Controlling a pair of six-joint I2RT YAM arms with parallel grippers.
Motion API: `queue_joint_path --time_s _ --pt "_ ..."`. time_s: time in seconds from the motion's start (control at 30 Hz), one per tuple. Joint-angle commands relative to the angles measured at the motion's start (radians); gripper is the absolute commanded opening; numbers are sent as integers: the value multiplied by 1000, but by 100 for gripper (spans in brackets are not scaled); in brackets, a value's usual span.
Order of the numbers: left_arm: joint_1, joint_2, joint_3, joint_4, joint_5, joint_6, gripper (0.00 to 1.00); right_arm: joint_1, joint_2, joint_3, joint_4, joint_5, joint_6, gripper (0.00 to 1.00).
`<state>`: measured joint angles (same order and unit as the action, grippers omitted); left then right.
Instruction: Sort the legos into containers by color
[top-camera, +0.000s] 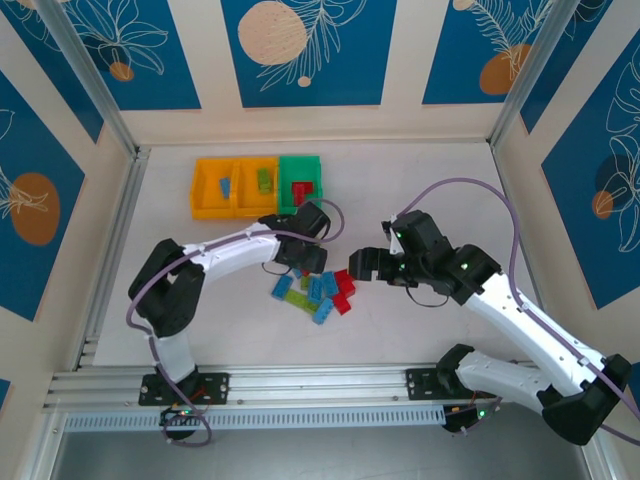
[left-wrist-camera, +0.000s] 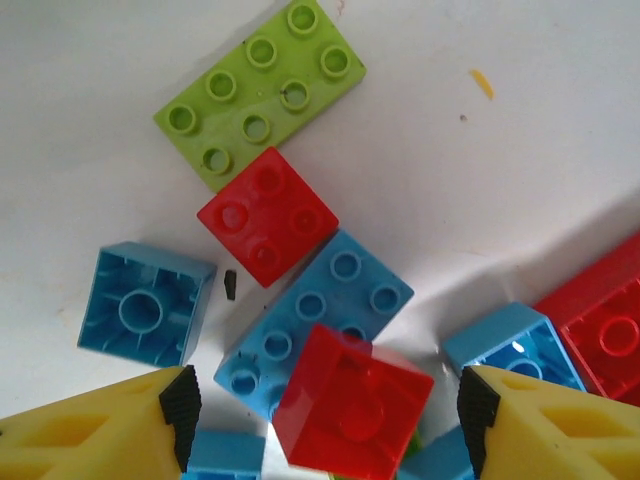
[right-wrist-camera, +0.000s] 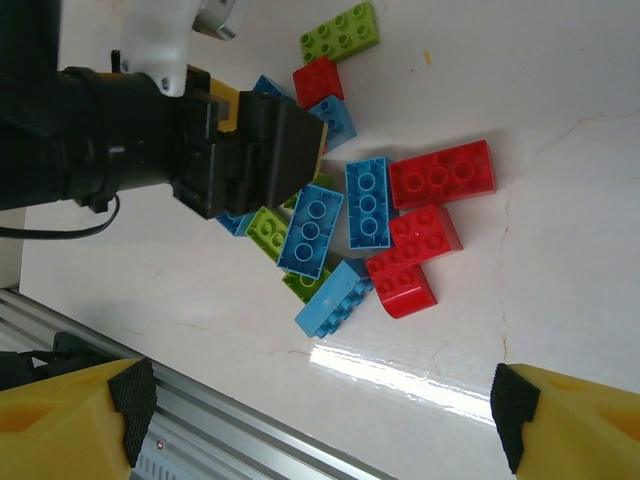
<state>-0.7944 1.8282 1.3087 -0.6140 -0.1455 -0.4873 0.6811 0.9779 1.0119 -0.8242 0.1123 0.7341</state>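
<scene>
Running across the near edge, a slotted aluminium rail (top-camera: 320, 385) is fronting a glossy white bench (top-camera: 430, 180), which is catching a bright streak of light in the right wrist view. Just right of the legos, the right claw (right-wrist-camera: 320, 420) is hovering with its yellow fingers spread wide and nothing between them. The legos (top-camera: 315, 292) are lying in a loose heap at mid-bench: blue, red and lime green bricks, several touching or overlapping. The left claw (left-wrist-camera: 330, 415) is hanging over that heap, fingers spread, with a tilted red brick (left-wrist-camera: 350, 410) sitting between them, overlapping a long blue brick (left-wrist-camera: 320, 320) and touching neither pad. Farther back, three joined bins are standing in a row. The left yellow bin (top-camera: 205, 205) is holding a small blue brick (top-camera: 226, 186), the middle yellow bin (top-camera: 250, 205) a lime green brick (top-camera: 264, 180), and the green bin (top-camera: 300, 163) red bricks (top-camera: 300, 190). Behind them, cream walls (top-camera: 200, 60) with blue leaf-and-disc panels are enclosing the bench, with aluminium posts (top-camera: 95, 80) rising at the corners.
</scene>
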Motion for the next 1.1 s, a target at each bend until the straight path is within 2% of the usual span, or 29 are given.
queue_joint_path --time_s 0.0,0.13,0.43,0.53,0.83,0.97,1.07 --pt "-10 48 45 -43 -36 50 69 1 -33 -13 -21 20 17 90" --pt "-10 82 52 -53 -18 69 61 0 -33 -13 -22 24 18 90" --pt "-9 92 46 -87 -17 70 53 -1 -16 -9 -7 12 20 90" --pt "-10 74 34 -87 -19 65 51 0 -13 -9 -5 8 21 90" --pt "-10 -31 37 -87 -16 43 33 1 -10 -1 -10 9 21 90" --pt "2 -75 98 -84 -108 49 28 1 -12 -3 -7 10 22 90" --pt "41 -9 214 -97 -116 76 29 1 -10 -6 8 0 24 90"
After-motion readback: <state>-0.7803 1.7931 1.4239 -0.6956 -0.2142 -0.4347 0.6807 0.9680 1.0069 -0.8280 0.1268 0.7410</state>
